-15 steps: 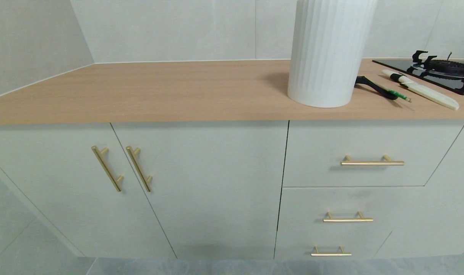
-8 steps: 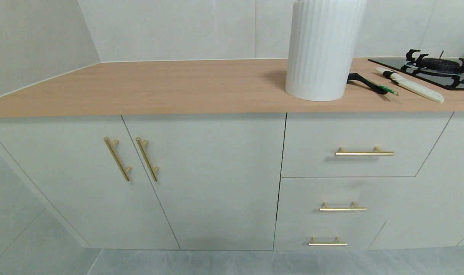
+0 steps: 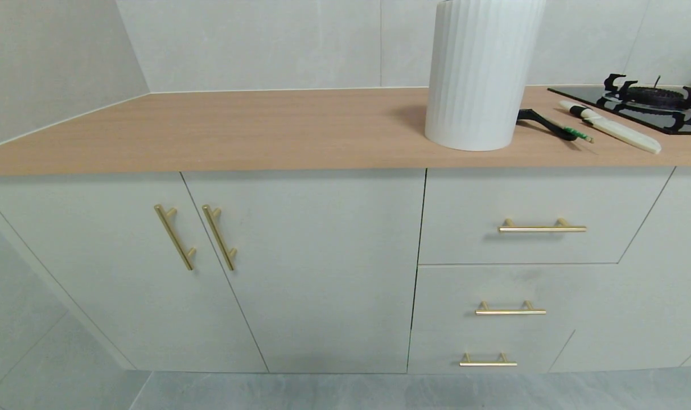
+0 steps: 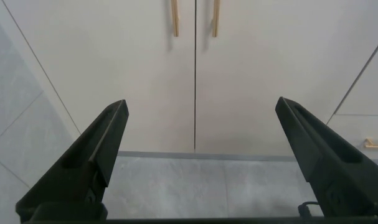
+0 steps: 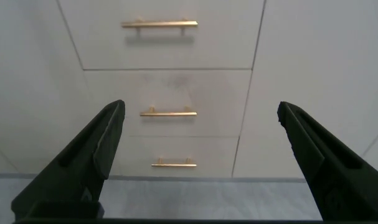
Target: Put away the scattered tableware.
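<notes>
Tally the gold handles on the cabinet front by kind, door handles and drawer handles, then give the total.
door handles: 2
drawer handles: 3
Total: 5

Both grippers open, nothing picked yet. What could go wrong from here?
1. The knife lies with its tip near the front edge of the counter; a poor grasp might slide it off.
2. The tall white container hides part of the black-handled utensil and may get knocked when an arm reaches past it.
</notes>
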Motion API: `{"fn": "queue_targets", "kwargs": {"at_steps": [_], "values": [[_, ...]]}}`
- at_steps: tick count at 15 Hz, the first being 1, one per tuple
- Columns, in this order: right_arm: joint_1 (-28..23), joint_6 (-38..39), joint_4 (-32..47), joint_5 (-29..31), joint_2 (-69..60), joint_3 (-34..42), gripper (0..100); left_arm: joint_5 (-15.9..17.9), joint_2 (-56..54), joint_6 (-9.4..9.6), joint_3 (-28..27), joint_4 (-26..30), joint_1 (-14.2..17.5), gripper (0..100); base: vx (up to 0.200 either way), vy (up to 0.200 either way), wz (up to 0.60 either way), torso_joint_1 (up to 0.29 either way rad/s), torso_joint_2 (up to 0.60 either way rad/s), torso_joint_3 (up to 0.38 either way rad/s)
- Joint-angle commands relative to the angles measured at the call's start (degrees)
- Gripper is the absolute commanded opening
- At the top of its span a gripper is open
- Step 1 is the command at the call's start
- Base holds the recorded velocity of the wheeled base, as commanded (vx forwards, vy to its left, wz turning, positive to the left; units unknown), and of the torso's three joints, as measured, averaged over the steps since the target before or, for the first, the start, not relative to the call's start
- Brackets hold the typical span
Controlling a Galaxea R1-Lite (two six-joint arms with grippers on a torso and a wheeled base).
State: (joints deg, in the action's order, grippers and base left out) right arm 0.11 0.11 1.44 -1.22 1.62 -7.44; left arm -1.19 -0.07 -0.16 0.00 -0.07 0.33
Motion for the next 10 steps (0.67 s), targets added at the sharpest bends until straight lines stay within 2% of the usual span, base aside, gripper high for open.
{"fn": "queue_targets", "kwargs": {"at_steps": [1,6,9,10], "values": [[0.33,-0.2,0.58,-3.61,14.55,-3.73,100,-0.04,0.07,-0.02,0.0,-0.01,0.02,100,0.0,0.0,0.0,0.0,0.0,0.0],[5.43,-2.04,-2.58,-4.23,57.18,-14.1,100,-0.04,0.07,-0.02,0.0,-0.01,0.02,100,0.0,0.0,0.0,0.0,0.0,0.0],[7.54,-1.96,-9.61,-3.79,79.5,-20.51,100,-0.04,0.07,-0.02,0.0,-0.01,0.02,100,0.0,0.0,0.0,0.0,0.0,0.0],[7.54,-1.96,-14.27,-2.91,87.32,-22.27,100,-0.04,0.07,-0.02,0.0,-0.01,0.02,100,0.0,0.0,0.0,0.0,0.0,0.0]]}}
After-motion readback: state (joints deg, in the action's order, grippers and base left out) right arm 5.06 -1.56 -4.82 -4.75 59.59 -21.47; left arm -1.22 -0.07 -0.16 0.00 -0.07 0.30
